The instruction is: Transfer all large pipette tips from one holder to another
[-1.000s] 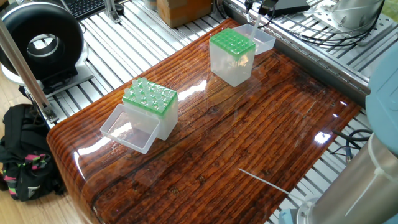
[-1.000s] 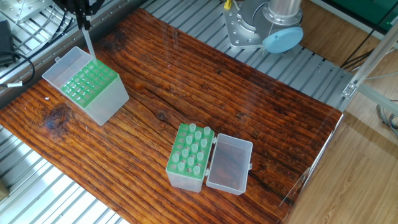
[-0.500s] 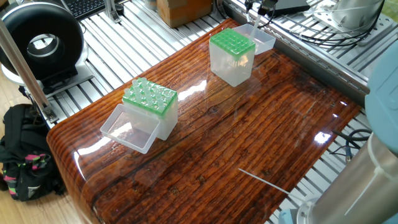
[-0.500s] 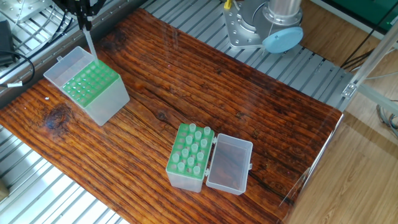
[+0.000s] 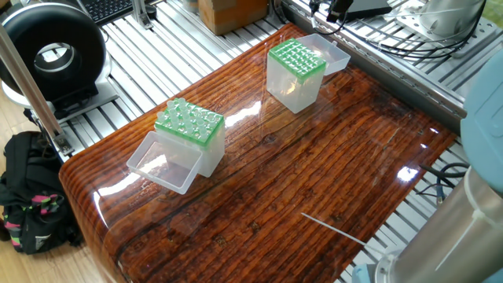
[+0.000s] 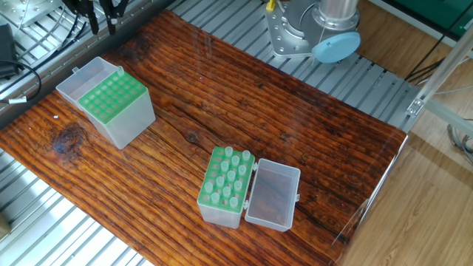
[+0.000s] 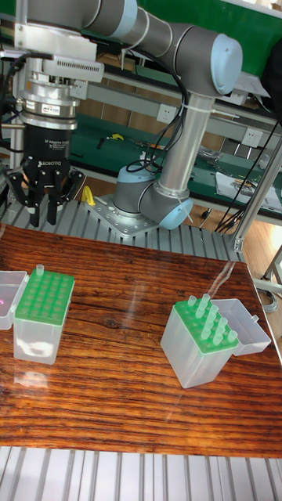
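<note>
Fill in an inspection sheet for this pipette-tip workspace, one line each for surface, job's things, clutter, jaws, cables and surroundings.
Surface: glossy wooden table, with glare patches.
Job's things: source holder, lid open, holds many large pipette tips; destination holder, lid open, shows one tip at a corner hole.
Clutter: no stray tip lies on the table.
Jaws: gripper hangs above the destination holder, jaws apart, nothing held.
Cables: black cables run along the rails behind the table.
Surroundings: black bag on the floor, cardboard box, robot base.
</note>
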Controlling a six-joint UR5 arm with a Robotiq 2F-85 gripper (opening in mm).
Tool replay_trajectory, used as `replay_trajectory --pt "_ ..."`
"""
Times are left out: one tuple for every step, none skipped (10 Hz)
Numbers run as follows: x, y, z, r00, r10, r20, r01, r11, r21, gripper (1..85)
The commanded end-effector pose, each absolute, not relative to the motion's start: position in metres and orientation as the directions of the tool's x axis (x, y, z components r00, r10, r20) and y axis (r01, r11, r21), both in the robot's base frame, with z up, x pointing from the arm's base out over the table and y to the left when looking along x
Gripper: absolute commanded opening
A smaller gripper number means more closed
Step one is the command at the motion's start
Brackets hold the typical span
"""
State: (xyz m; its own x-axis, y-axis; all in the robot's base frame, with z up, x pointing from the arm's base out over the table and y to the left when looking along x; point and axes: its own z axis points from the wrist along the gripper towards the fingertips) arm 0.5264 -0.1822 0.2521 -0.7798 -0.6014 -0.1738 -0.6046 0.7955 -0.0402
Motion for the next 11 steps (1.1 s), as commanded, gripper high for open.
replay_trajectory --pt "0.526 -0.172 0.257 -0.77 -0.611 -0.184 -0.619 0.785 -0.017 34.0" --pt "0.525 -0.174 0.258 -0.772 -0.616 -0.159 -0.62 0.784 -0.029 34.0" --pt "0.525 -0.168 0.256 -0.774 -0.616 -0.144 -0.62 0.784 -0.023 34.0" --pt "0.524 -0.157 0.254 -0.783 -0.607 -0.137 -0.611 0.791 -0.011 34.0" --pt "0.529 -0.148 0.25 -0.787 -0.603 -0.13 -0.605 0.796 -0.032 33.3" --pt "0.532 -0.137 0.246 -0.795 -0.591 -0.136 -0.592 0.805 -0.036 33.0" --pt "0.534 -0.125 0.241 -0.806 -0.573 -0.148 -0.575 0.817 -0.031 32.7" --pt "0.534 -0.112 0.238 -0.819 -0.552 -0.156 -0.557 0.831 -0.02 32.7" --pt "0.534 -0.102 0.235 -0.83 -0.534 -0.161 -0.539 0.842 -0.014 32.3" --pt "0.534 -0.093 0.234 -0.839 -0.518 -0.164 -0.523 0.852 -0.018 32.3" --pt "0.534 -0.082 0.234 -0.853 -0.495 -0.166 -0.498 0.867 -0.026 32.0"
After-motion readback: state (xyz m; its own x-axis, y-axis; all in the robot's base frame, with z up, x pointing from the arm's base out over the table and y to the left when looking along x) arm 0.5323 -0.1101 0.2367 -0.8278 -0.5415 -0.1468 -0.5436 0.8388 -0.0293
